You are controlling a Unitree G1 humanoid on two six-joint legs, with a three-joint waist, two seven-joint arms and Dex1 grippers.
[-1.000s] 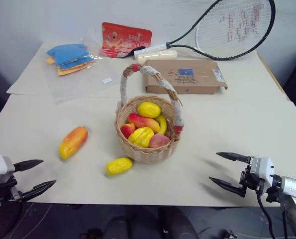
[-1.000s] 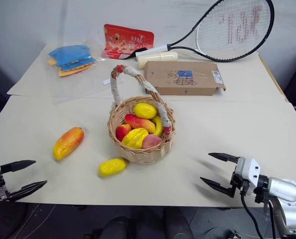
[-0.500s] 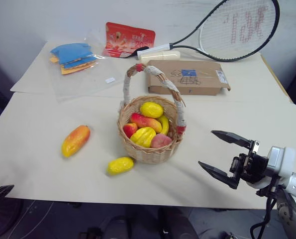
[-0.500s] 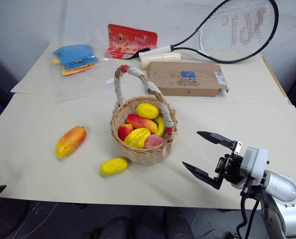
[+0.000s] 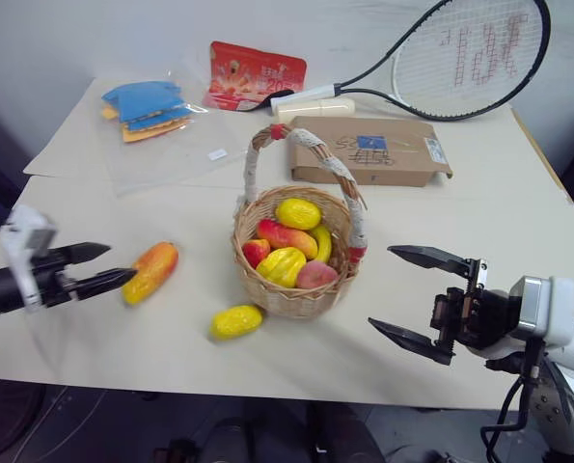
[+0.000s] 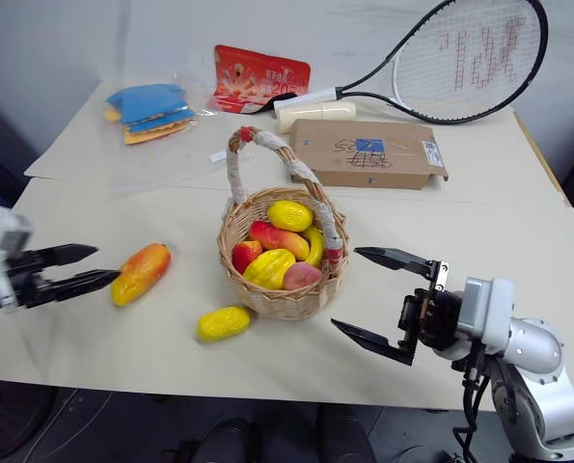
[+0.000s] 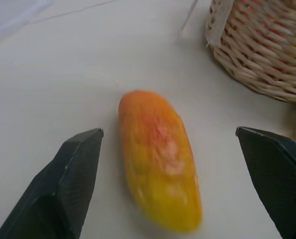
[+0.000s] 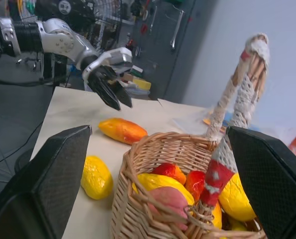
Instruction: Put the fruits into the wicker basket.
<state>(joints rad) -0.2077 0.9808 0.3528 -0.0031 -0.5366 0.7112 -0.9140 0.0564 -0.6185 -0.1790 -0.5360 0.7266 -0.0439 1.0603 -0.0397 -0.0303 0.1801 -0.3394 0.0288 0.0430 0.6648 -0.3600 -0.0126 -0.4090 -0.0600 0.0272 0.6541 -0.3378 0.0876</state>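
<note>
Left gripper (image 5: 116, 267), fingers spread apart, just beside the near end of one mango (image 5: 150, 272) lying on the table (image 5: 460, 222), not touching it. Right gripper (image 5: 414, 295), also spread wide and empty, beside one wicker basket (image 5: 267, 294). One lemon (image 5: 235, 321) just in front of that basket; about six fruits (image 5: 288, 241) inside.

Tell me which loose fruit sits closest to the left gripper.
The orange-red mango, lying just ahead of the open left gripper; the yellow lemon lies farther off, by the wicker basket.
</note>
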